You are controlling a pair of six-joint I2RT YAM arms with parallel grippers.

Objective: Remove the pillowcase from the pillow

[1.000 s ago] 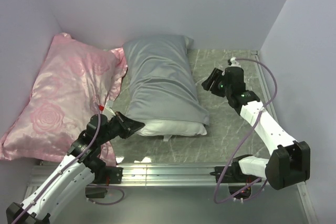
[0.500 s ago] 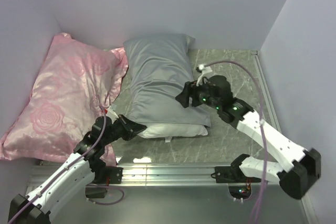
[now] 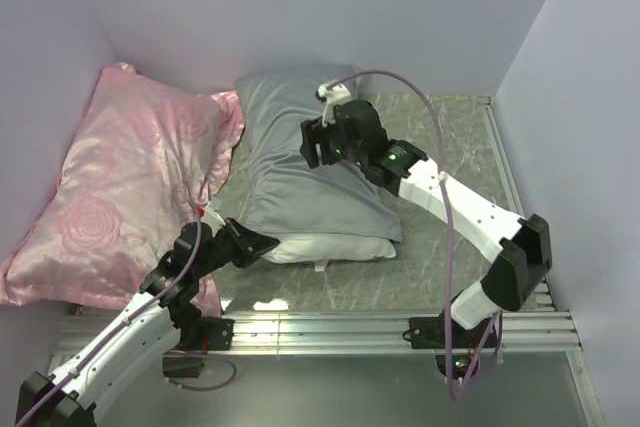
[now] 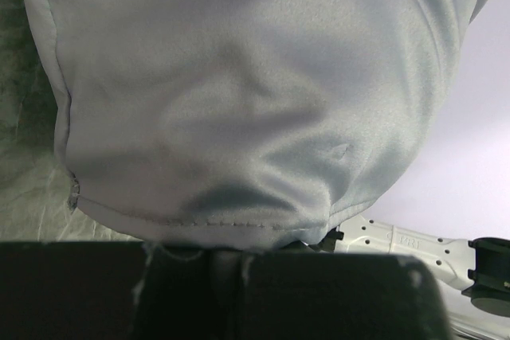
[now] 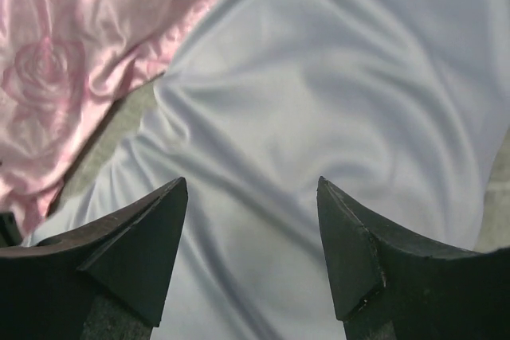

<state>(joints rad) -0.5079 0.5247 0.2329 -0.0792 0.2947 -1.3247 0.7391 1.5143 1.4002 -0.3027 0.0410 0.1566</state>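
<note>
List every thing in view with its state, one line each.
pillowcase: wrinkled, on the pillow, not yet off.
pillow: mostly covered, near end bare.
pink pillow: lying at the left, against the wall.
left gripper: fingers shut at the pillow's near-left corner.
right gripper: fingers open over the pillowcase.

a robot test cell in a lab
plain pale walls [image 3: 300,7] box in a marble-patterned tabletop [image 3: 450,237]; a cabled left arm [image 3: 120,337] and right arm [image 3: 470,212] are bolted to an aluminium rail [image 3: 330,327] at its near edge.
</note>
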